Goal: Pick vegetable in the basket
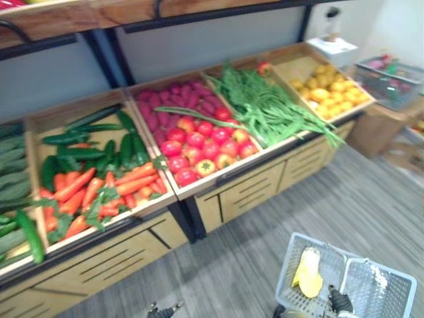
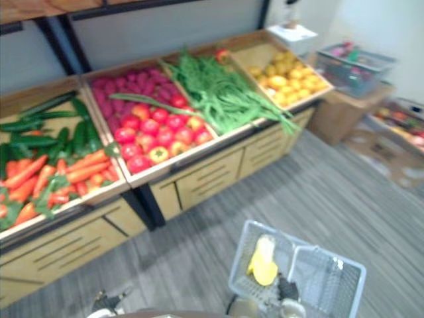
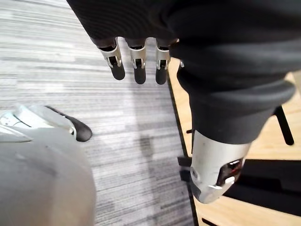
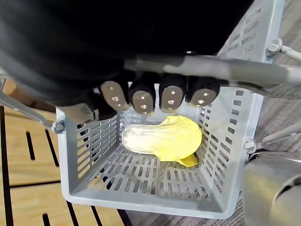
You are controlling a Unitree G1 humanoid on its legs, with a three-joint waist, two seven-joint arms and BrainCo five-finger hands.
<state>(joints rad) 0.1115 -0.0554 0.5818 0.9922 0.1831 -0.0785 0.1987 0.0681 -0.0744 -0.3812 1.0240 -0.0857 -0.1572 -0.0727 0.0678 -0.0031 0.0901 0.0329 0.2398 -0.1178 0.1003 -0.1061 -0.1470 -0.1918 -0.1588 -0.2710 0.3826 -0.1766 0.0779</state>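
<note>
A grey plastic basket (image 1: 395,281) hangs low at the right over the floor, seen from inside in the right wrist view (image 4: 155,188). In it lies a pale yellow cabbage (image 4: 162,138), which the left eye view also shows (image 1: 308,273). My right hand (image 4: 157,96) is shut on the basket's grey handle (image 4: 263,73), fingers curled round the bar. My left hand (image 3: 136,61) hangs over the grey floor beside the wooden stand with straight fingers and holds nothing; its fingertips (image 1: 162,309) show at the bottom edge.
A sloping wooden stand (image 1: 218,199) holds bins of cucumbers and carrots (image 1: 93,172), tomatoes (image 1: 199,149), green beans (image 1: 265,106) and yellow fruit (image 1: 331,89). A second basket of goods (image 1: 387,79) rests on a cardboard box at the far right. Striped grey floor (image 1: 318,212) lies between.
</note>
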